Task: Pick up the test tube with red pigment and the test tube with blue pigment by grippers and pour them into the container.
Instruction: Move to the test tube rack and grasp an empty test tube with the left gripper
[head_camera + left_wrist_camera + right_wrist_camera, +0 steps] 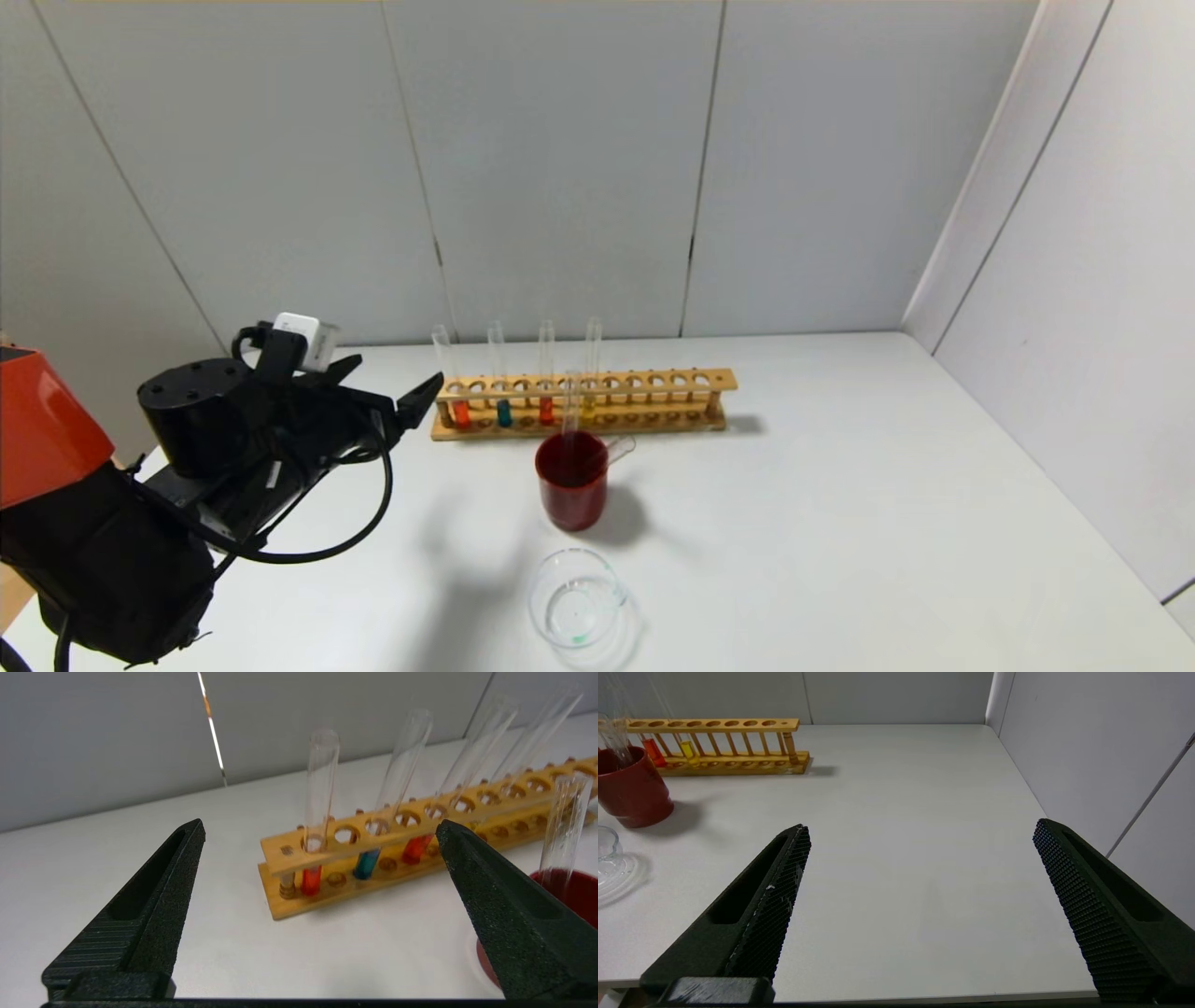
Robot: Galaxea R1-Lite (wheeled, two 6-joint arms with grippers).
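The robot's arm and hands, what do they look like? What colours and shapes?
The left arm has a bright orange shell over black parts, with a chunky black cylinder joint, looping black cables and a small white box on top. The left hand has two long, pointed black fingers with a rough, grainy surface and a slot down each. The right hand looks the same, its finger pads covered in tiny bumps.

Lab bench: wooden test-tube rack [583,403]

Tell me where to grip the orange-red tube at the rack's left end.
Probably the bare glass above the wooden rack. The test tube with red pigment stands nearly upright in the end hole, so bring the open left gripper in level from the rack's left end, then lift straight up.
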